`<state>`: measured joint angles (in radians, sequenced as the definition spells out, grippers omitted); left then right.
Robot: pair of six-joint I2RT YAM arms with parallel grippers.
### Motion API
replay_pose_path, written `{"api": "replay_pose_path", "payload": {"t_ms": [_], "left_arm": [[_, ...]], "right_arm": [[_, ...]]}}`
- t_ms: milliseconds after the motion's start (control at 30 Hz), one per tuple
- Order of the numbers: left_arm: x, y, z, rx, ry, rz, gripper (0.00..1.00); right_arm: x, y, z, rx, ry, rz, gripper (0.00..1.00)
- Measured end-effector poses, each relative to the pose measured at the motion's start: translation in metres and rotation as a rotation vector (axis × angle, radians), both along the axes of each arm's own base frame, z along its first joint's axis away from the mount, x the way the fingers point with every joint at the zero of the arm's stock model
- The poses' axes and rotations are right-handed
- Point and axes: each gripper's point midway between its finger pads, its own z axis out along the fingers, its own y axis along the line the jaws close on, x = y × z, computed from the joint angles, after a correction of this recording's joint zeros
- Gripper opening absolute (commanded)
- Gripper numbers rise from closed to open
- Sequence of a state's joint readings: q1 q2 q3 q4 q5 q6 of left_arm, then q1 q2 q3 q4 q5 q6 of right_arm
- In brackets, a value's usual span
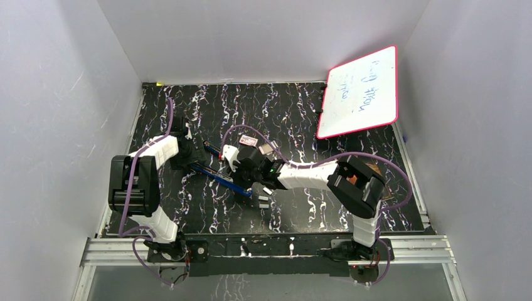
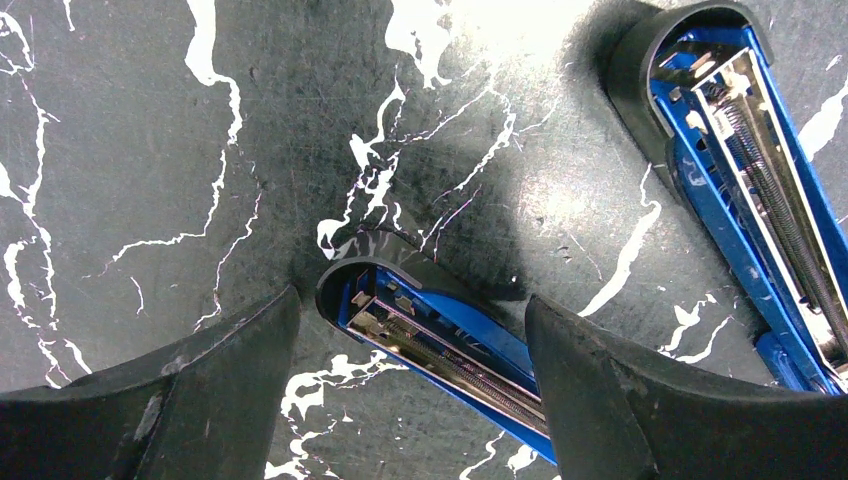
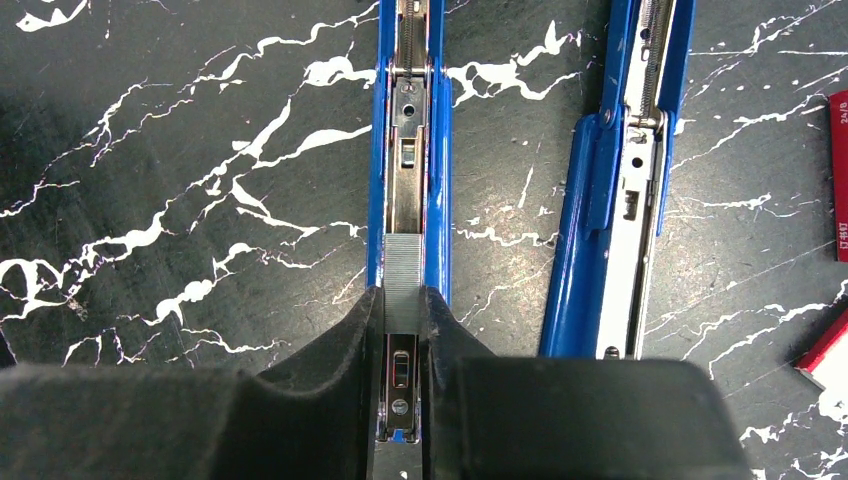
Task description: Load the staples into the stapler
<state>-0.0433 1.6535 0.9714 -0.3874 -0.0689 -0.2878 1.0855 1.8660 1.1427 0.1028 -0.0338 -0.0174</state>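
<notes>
The staples (image 3: pixel 404 272) lie between stapler (image 3: pixel 408 120) rails, apparently pinched.

Colours: stapler (image 3: pixel 437 150) was blue with a silver channel; staples (image 3: pixel 404 280) grey, finely ribbed. table (image 3: pixel 150 150) black, white marble veining. box (image 3: pixel 838 170) at 3 o'clock red-white.

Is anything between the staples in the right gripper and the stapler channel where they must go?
Nothing visible does. The right gripper holds the staples lined up along the open channel of the stapler, between its blue walls. No loose object lies there.
</notes>
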Motion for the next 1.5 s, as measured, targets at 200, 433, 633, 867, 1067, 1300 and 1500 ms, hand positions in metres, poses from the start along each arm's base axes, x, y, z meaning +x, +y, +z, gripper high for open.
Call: {"api": "replay_pose_path", "payload": {"t_ms": [200, 433, 633, 867, 1067, 1300, 1500], "left_arm": [[0.0, 0.0, 0.0, -0.001, 0.002, -0.001, 0.81], [0.0, 0.0, 0.0, -0.001, 0.002, -0.001, 0.81], [0.0, 0.0, 0.0, -0.001, 0.004, -0.001, 0.81], [0.0, 0.0, 0.0, -0.002, 0.004, -0.001, 0.81], [0.0, 0.0, 0.0, -0.001, 0.004, -0.001, 0.81], [0.0, 0.0, 0.0, -0.002, 0.004, -0.001, 0.81], [0.0, 0.0, 0.0, -0.002, 0.004, -0.001, 0.81]], "right_arm": [[-0.001, 0.0, 0.0, 0.003, 0.005, -0.001, 0.29], [-0.001, 0.0, 0.0, 0.002, 0.011, -0.004, 0.34], [0.001, -0.001, 0.002, 0.008, 0.011, -0.012, 0.36], [0.015, 0.0, 0.018, 0.064, 0.009, -0.054, 0.36], [0.026, 0.008, 0.028, 0.095, 0.01, -0.055, 0.36], [0.022, 0.014, 0.017, 0.085, 0.039, -0.03, 0.36], [0.02, 0.014, 0.0, 0.056, 0.064, -0.022, 0.36]]}}
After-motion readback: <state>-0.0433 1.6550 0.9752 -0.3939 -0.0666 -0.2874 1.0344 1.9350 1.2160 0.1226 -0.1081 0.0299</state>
